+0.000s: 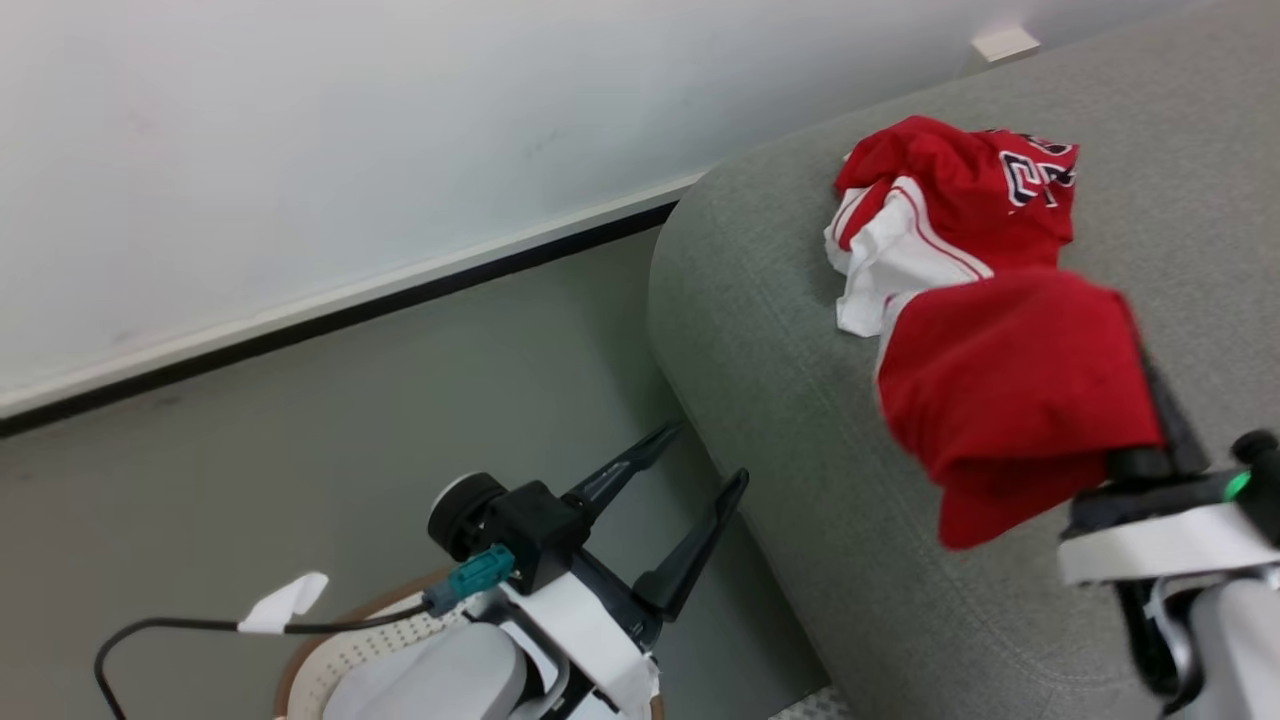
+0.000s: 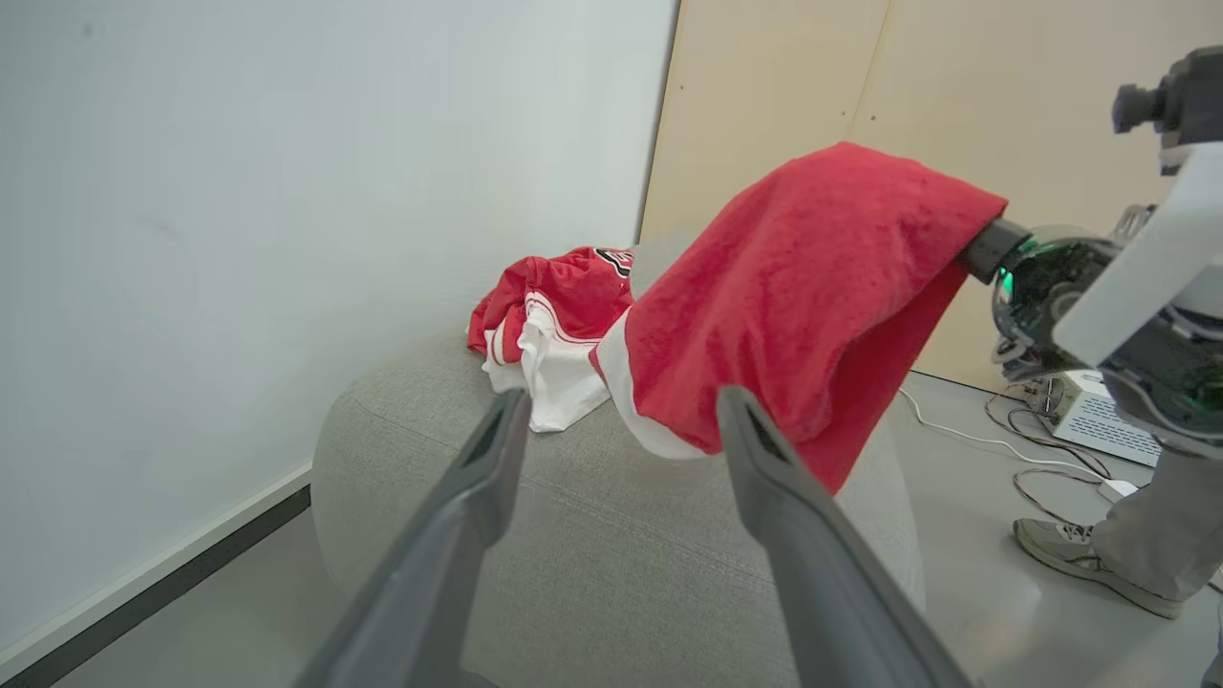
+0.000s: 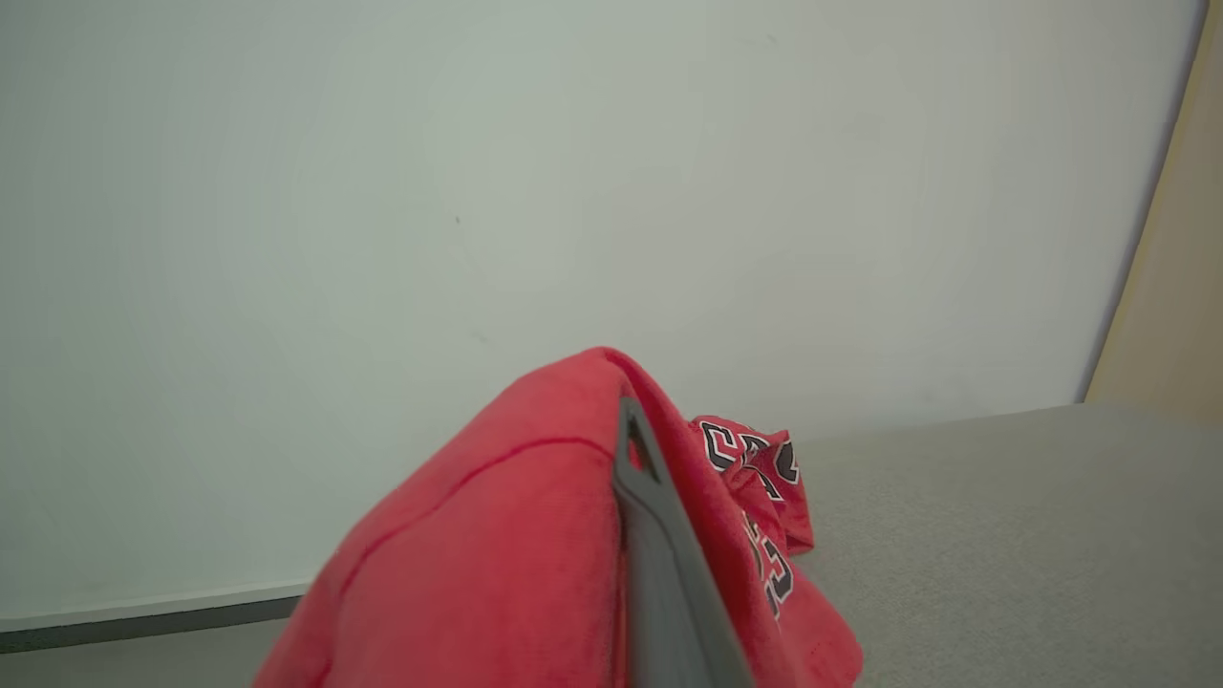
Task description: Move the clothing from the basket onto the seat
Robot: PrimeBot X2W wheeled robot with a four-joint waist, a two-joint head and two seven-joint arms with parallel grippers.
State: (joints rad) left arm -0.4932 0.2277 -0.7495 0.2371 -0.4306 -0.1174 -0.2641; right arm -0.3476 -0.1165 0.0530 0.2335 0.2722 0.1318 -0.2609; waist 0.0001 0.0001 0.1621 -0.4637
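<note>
1. The red garment (image 1: 1010,390) hangs above the seat (image 1: 780,330), not far in from its rounded end. It is draped over my right gripper (image 3: 631,430), whose fingers are pressed together on a fold. That is why the cloth falls to both sides like a tent.
2. I judge this to be the carry-over step. The garment is over the seat but not yet released. I cannot tell whether its lowest hem touches the seat's fabric.
3. A numbered garment (image 1: 950,200), red with white panels, lies crumpled on the seat's wall-side part, just behind the hanging one. Letting go beside it would keep the pile together.
4. My left gripper (image 1: 705,455) hovers off the seat's rounded end. Its fingers are spread wide and hold nothing. I judge it is parked there to stay clear of the cloth.
5. The basket (image 1: 350,655) sits further out from the seat's end, beneath my left arm. The arm covers its inside, so I cannot say whether clothing remains there.
6. A person's shoe (image 2: 1080,564) rests on the floor beyond the seat's far side.
</note>
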